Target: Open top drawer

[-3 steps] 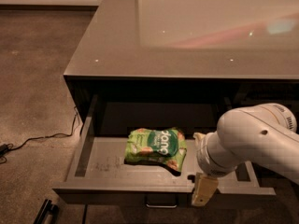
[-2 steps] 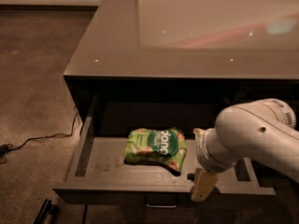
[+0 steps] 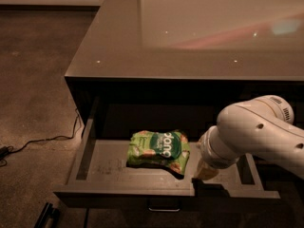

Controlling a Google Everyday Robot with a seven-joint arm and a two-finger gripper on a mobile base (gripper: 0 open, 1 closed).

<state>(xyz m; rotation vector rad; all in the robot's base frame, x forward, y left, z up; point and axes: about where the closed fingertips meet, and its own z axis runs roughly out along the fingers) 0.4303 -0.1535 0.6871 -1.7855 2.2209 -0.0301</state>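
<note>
On the far left of the top drawer (image 3: 108,164), a thin black cable (image 3: 43,141) lies in a curl on the brown floor (image 3: 28,75). Below the drawer's left front corner, a short dark bar (image 3: 46,214) lies on the floor.

The top drawer sits just under the shiny flat top of the big dark cabinet (image 3: 190,37). It is pulled out a long way toward the camera. You can see right down into it. Its grey floor has dark scuff marks on the left part.

In the middle of the drawer lies a green snack bag (image 3: 159,148). The bag is flat on the drawer floor and has white letters on it. Under the middle of the drawer front hangs a small handle (image 3: 164,207).

To the right of the bag is the gripper (image 3: 205,172). It is pale yellow and points down. It sits at the drawer's front wall, right of the handle, where that wall has a notch. It is just beside the bag. It is partly open, and it does not have hold of anything. I cannot tell if it is closing.

Over the right end of the drawer is the fat white arm (image 3: 259,132). It comes in from the right edge and hides the drawer's back right corner.
</note>
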